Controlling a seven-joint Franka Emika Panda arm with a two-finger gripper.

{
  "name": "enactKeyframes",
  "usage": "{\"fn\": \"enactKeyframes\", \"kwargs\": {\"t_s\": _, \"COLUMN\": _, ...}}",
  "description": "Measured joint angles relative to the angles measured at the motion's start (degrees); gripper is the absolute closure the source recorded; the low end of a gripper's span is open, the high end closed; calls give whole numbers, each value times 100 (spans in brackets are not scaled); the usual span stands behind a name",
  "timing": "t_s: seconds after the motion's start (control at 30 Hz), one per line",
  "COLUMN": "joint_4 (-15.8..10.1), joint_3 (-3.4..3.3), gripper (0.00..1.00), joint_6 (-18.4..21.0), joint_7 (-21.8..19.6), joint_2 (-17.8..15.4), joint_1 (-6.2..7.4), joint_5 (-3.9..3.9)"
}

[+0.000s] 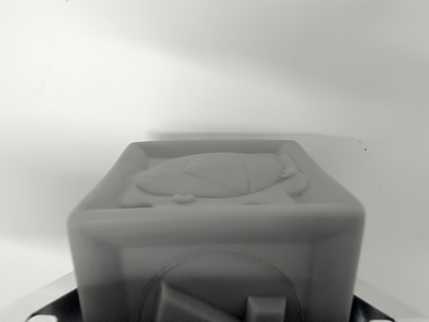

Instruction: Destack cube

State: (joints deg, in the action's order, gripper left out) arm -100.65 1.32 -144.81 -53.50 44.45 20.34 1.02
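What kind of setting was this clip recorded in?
Probably a lab tabletop, though little shows: a plain pale surface and one embossed toy cube filling the wrist view. Dark parts at the bottom corners may be the gripper.

The cube (218,228) fills the wrist view, its lower part cut off by the bottom edge

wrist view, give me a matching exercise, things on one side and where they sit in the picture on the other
Things:
1. cube
2. raised animal figure
3. pale surface
4. dark corner pieces

Places:
A. upper half of the picture
B. top face of the cube
C. bottom edge, either side of the cube
D. lower middle, close to the camera

Pairs: 1-D, 2-B, 3-A, 4-C
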Motion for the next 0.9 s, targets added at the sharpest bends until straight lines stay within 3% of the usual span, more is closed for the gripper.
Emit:
{"fn": "enactKeyframes", "kwargs": {"t_s": 0.5, "joint_4": 40, "joint_3": -5, "gripper": 100, "joint_6": -68, "joint_7": 0, "joint_2": 107, "joint_1": 6, "joint_5": 1}}
{"fn": "enactKeyframes", "kwargs": {"t_s": 0.53, "joint_4": 41, "joint_3": -5, "gripper": 0, "joint_6": -68, "joint_7": 0, "joint_2": 108, "joint_1": 6, "joint_5": 1}}
{"fn": "enactKeyframes", "kwargs": {"t_s": 0.9, "joint_4": 45, "joint_3": -5, "gripper": 0, "joint_6": -71, "joint_7": 0, "joint_2": 111, "joint_1": 7, "joint_5": 1}}
